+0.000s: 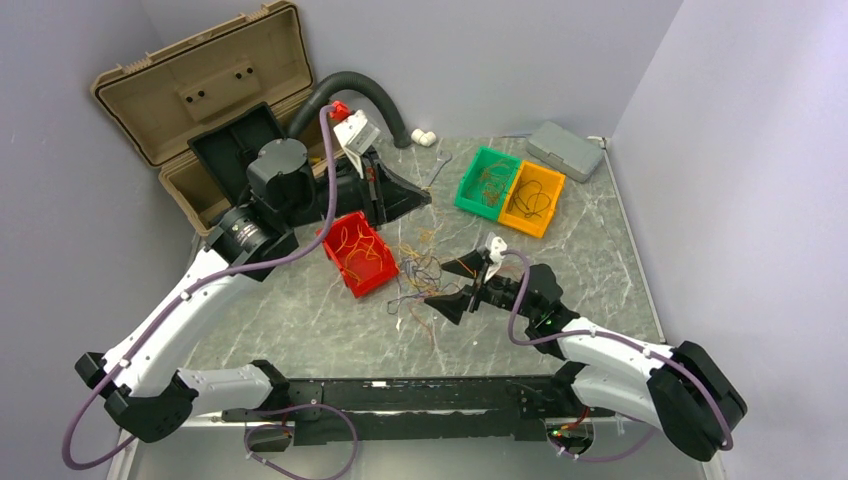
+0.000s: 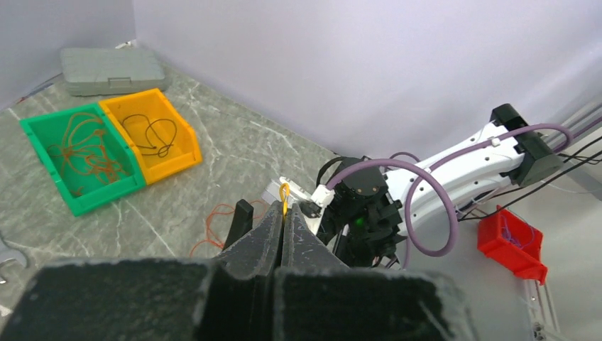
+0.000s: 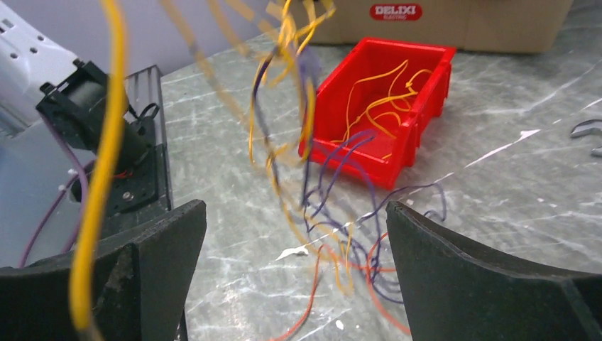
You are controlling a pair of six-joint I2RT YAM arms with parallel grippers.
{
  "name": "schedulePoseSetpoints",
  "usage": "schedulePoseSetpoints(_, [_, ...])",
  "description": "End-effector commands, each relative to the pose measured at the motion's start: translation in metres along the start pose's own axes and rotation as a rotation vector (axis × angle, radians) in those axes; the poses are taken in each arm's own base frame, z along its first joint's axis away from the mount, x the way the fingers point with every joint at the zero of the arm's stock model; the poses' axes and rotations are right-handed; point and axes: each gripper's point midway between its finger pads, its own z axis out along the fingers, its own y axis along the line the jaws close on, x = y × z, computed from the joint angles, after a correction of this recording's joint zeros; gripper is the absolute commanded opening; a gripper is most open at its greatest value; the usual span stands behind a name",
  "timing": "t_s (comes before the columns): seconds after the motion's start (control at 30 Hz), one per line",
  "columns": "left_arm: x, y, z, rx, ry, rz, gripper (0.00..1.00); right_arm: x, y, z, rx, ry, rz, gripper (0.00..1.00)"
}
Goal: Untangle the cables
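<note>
The separating step is in hand. The left gripper (image 2: 284, 217) is closed on a thin yellow wire (image 2: 285, 193). By this wire the tangle of thin yellow, orange, purple and red cables (image 1: 425, 270) is partly raised off the grey marble-patterned tabletop (image 1: 590, 250), just beside the red plastic bin (image 1: 360, 255). The right gripper (image 3: 296, 213) is spread wide and empty, facing the hanging strands. Next, a single strand should be enclosed and drawn away from the bin; snagging is likely.

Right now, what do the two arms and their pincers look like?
Both the left arm and right arm have white link shells with black joints and bases. A purple cable loops loosely along each. The left pincer and right pincer have matte black, wedge-shaped fingers.
</note>
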Motion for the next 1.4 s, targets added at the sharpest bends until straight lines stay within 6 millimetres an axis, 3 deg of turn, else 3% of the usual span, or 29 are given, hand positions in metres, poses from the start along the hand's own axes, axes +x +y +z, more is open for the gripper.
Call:
schedulePoseSetpoints(0.0, [-0.037, -0.033, -0.012, 0.095, -0.098, 0.001, 0.00, -0.045, 0.000, 0.007, 0.028, -0.114, -0.068, 1.00])
schedulePoseSetpoints(0.2, [-0.054, -0.050, -0.017, 0.155, -0.129, -0.003, 0.00, -0.062, 0.001, 0.013, 0.037, -0.187, -0.056, 1.00])
schedulePoseSetpoints(0.4, [-0.060, -0.054, -0.016, 0.176, -0.150, -0.009, 0.00, -0.060, 0.023, 0.046, -0.067, -0.180, -0.033, 0.99])
schedulePoseSetpoints(0.5, [-0.060, -0.055, -0.013, 0.194, -0.157, -0.022, 0.00, -0.065, 0.031, 0.057, -0.101, -0.206, -0.011, 0.92])
schedulePoseSetpoints(0.53, [-0.059, -0.055, -0.012, 0.194, -0.156, -0.029, 0.00, -0.066, 0.032, 0.061, -0.103, -0.215, 0.000, 0.82])
schedulePoseSetpoints(0.67, [-0.064, -0.051, -0.017, 0.151, -0.178, -0.007, 0.00, -0.063, 0.007, 0.063, 0.038, -0.256, 0.092, 0.14])
schedulePoseSetpoints(0.7, [-0.066, -0.046, -0.021, 0.113, -0.189, 0.012, 0.00, -0.060, -0.004, 0.058, 0.101, -0.270, 0.117, 0.05])
schedulePoseSetpoints(0.8, [-0.080, -0.019, -0.043, -0.112, -0.213, 0.107, 0.00, -0.047, -0.037, 0.027, 0.319, -0.312, 0.203, 0.00])
schedulePoseSetpoints(0.9, [-0.092, 0.031, -0.083, -0.476, -0.230, 0.163, 0.00, -0.018, -0.076, -0.020, 0.591, -0.312, 0.329, 0.00])
schedulePoseSetpoints(1.03, [-0.088, 0.072, -0.142, -0.802, -0.277, 0.187, 0.00, 0.019, -0.125, -0.117, 1.113, -0.336, 0.507, 0.00])
schedulePoseSetpoints(1.1, [-0.081, 0.084, -0.160, -0.888, -0.283, 0.191, 0.00, 0.024, -0.135, -0.165, 1.324, -0.384, 0.541, 0.00])
schedulePoseSetpoints(1.13, [-0.078, 0.088, -0.164, -0.913, -0.278, 0.192, 0.00, 0.022, -0.137, -0.186, 1.401, -0.415, 0.534, 0.00])
schedulePoseSetpoints(1.2, [-0.070, 0.092, -0.163, -0.908, -0.262, 0.193, 0.00, 0.015, -0.136, -0.209, 1.457, -0.443, 0.504, 0.00])
schedulePoseSetpoints(1.37, [-0.045, 0.100, -0.140, -0.847, -0.176, 0.171, 0.00, -0.006, -0.132, -0.228, 1.476, -0.476, 0.434, 0.00])
